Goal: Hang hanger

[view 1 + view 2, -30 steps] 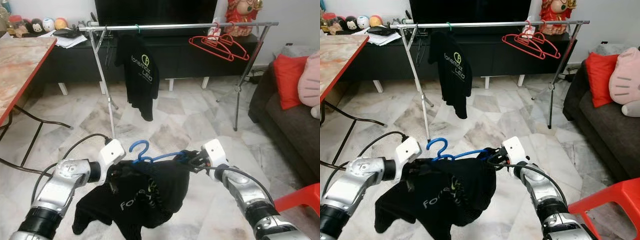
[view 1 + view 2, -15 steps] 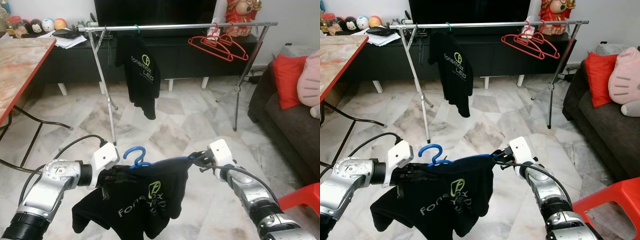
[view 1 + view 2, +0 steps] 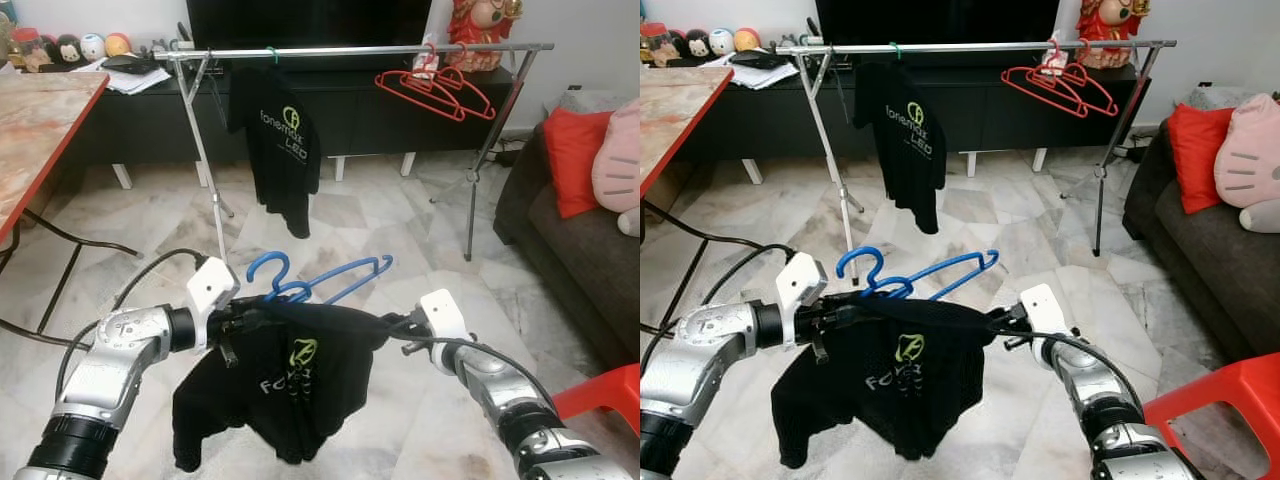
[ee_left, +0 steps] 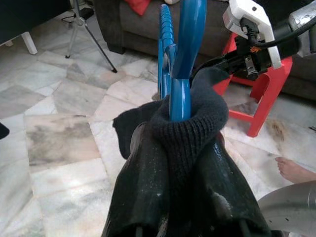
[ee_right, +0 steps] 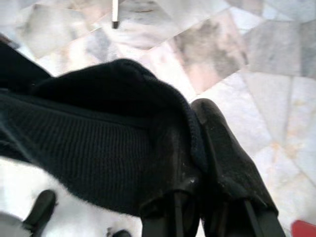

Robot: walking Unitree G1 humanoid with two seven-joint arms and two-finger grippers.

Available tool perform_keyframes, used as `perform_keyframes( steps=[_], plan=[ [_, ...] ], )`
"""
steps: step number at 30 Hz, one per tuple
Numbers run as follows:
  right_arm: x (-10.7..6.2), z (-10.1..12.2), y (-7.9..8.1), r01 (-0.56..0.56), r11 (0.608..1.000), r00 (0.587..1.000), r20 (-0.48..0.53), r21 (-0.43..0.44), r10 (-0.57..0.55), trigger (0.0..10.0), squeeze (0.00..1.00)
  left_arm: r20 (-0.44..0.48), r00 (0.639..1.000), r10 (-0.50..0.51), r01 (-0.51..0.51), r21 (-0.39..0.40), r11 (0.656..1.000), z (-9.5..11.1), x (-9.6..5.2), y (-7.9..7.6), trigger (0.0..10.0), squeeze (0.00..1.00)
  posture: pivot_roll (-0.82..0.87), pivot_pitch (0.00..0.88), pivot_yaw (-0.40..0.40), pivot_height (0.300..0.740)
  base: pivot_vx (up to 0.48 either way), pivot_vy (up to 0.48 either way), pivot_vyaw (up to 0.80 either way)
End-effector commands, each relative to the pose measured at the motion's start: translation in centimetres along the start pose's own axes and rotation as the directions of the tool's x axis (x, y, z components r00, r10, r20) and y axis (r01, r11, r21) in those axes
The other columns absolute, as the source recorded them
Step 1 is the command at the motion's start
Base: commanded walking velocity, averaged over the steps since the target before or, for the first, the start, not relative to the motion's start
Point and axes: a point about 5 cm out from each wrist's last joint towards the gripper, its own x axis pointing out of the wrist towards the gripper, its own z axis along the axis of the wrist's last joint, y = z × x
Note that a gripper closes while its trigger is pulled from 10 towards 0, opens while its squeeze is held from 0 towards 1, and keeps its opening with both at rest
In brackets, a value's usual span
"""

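My left gripper (image 3: 232, 322) is pinched on the collar of the limp black cotton T-shirt (image 3: 270, 385) beside the blue plastic hanger (image 3: 318, 285); my right gripper (image 3: 392, 330) is clamped on the collar's other side. I judge the load light, floppy, slip-prone; better to hold the hanger's stiff neck. The silver metal clothes rail (image 3: 350, 51) stands well beyond the shirt.

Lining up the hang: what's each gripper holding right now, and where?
Both hold the black T-shirt on the blue hanger: left gripper shut on the collar at the hook, right gripper shut on the far side of the collar.
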Motion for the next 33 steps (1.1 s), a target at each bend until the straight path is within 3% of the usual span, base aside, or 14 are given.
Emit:
perform_keyframes(
  steps=[1, 4, 13, 21, 23, 26, 30, 31, 32, 33],
  plan=[
    [-0.1, 0.4, 0.1, -0.037, 0.999, 0.999, 0.018, -0.013, 0.037, 10.0, 1.0, 0.002, 1.0, -0.024, 0.024, 0.027, 0.999, 0.4, 0.6, -0.3, 10.0, 0.0, -0.06, 0.018, -0.082, 0.74, 0.0, 0.0, 0.0],
    [-0.2, 0.1, 1.0, -0.157, 0.982, 0.988, -0.014, -0.107, 0.156, 10.0, 1.0, -0.01, 1.0, -0.028, 0.029, 0.029, 0.999, 0.3, 0.7, -0.3, 10.0, 0.0, -0.06, 0.02, -0.082, 0.74, 0.0, 0.0, 0.0],
    [-0.8, 0.5, 0.5, -0.213, 0.954, 0.977, -0.059, -0.212, 0.205, 10.0, 1.0, -0.037, 0.999, -0.022, 0.023, 0.034, 0.999, 0.0, 0.7, -0.2, 10.0, 0.0, -0.06, 0.02, -0.081, 0.74, 0.0, 0.0, 0.0],
    [-2.6, 3.4, -0.7, -0.271, 0.896, 0.958, -0.013, -0.351, 0.285, 10.0, 1.0, -0.148, 0.987, -0.054, 0.062, 0.048, 0.997, -1.4, 0.8, -0.5, 10.0, 0.0, -0.06, 0.02, -0.081, 0.74, 0.0, 0.0, 0.0],
    [-3.8, 4.6, -1.2, -0.295, 0.858, 0.945, 0.003, -0.42, 0.327, 10.0, 1.0, -0.184, 0.98, -0.074, 0.083, 0.041, 0.996, -2.0, 0.9, -0.7, 10.0, 0.0, -0.06, 0.02, -0.081, 0.74, 0.0, 0.0, 0.0],
    [-4.4, 5.4, -1.5, -0.3, 0.838, 0.938, 0.021, -0.457, 0.347, 10.0, 1.0, -0.223, 0.97, -0.094, 0.109, 0.054, 0.993, -2.4, 0.9, -0.9, 10.0, 0.0, -0.07, 0.017, -0.075, 0.74, 0.0, 0.0, 0.0],
    [-5.2, 6.3, -0.8, -0.362, 0.797, 0.895, 0.059, -0.483, 0.442, 10.0, 0.99, -0.216, 0.969, -0.119, 0.132, 0.045, 0.99, -2.3, 1.0, -1.2, 10.0, 0.0, -0.08, 0.018, -0.074, 0.74, 0.0, 0.0, 0.0],
    [-5.3, 6.4, -0.5, -0.392, 0.784, 0.877, 0.064, -0.481, 0.477, 10.0, 0.71, -0.221, 0.967, -0.124, 0.138, 0.049, 0.989, -2.2, 1.0, -1.2, 10.0, 0.0, -0.08, 0.018, -0.074, 0.74, 0.0, 0.0, 0.0],
    [-5.7, 6.3, 0.4, -0.462, 0.741, 0.833, 0.048, -0.487, 0.551, 10.0, 0.0, -0.24, 0.961, -0.135, 0.156, 0.067, 0.986, -2.1, 0.9, -1.2, 10.0, 0.0, -0.08, 0.018, -0.074, 0.74, 0.0, 0.0, 0.0],
    [-5.9, 6.2, 0.9, -0.493, 0.715, 0.813, 0.031, -0.496, 0.582, 10.0, 0.0, -0.242, 0.96, -0.143, 0.164, 0.07, 0.984, -2.0, 0.9, -1.3, 10.0, 0.0, -0.07, 0.02, -0.078, 0.74, 0.0, 0.0, 0.0]
  ],
)
